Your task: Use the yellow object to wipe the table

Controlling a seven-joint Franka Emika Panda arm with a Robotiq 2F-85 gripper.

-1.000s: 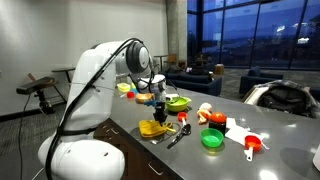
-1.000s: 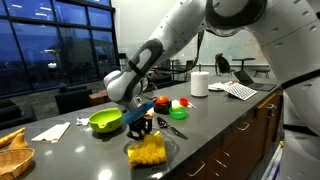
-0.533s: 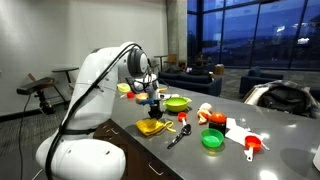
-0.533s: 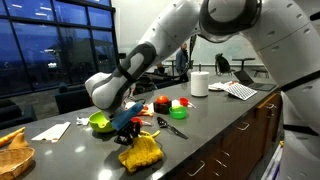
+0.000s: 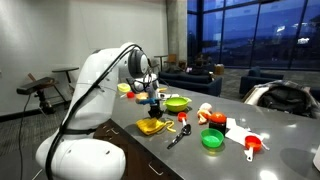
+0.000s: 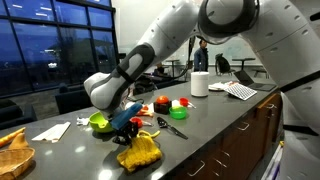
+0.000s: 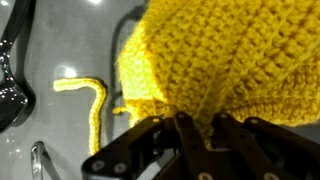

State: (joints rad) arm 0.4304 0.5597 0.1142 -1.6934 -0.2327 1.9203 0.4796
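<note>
Yellow crocheted cloth [image 6: 138,152] lay bunched on the dark grey table [image 6: 225,122], near the front edge. The white robot arm [image 6: 165,45] was bent low over it. In the wrist view the cloth [image 7: 215,60] filled most of the frame, bunched and drawn up at the gripper.

The black gripper [image 6: 130,133] sat at the cloth's rear edge. In the wrist view the fingers [image 7: 183,128] looked pressed together with a fold of yarn between them, so it was pinching the cloth. The contact point itself was partly hidden by fabric.

Step in hand, as judged: dragging the held cloth across the table. Doing it well meant staying low so the bulk of the cloth stayed pressed on the top rather than dangling. The stroke should be slow and straight, and the pinch firm, since loose crochet can slip out.

Clutter to avoid, big to small:
- A lime green plastic bowl [image 6: 100,122] sat just behind the gripper.
- A black long-handled utensil [image 6: 172,128] lay near the cloth on the side toward the white paper roll [image 6: 199,83].
- A thin yellow yarn loop [image 7: 90,100] trailed off the cloth and could snag.

The best free lane looked to be along the bare front strip of the table.
</note>
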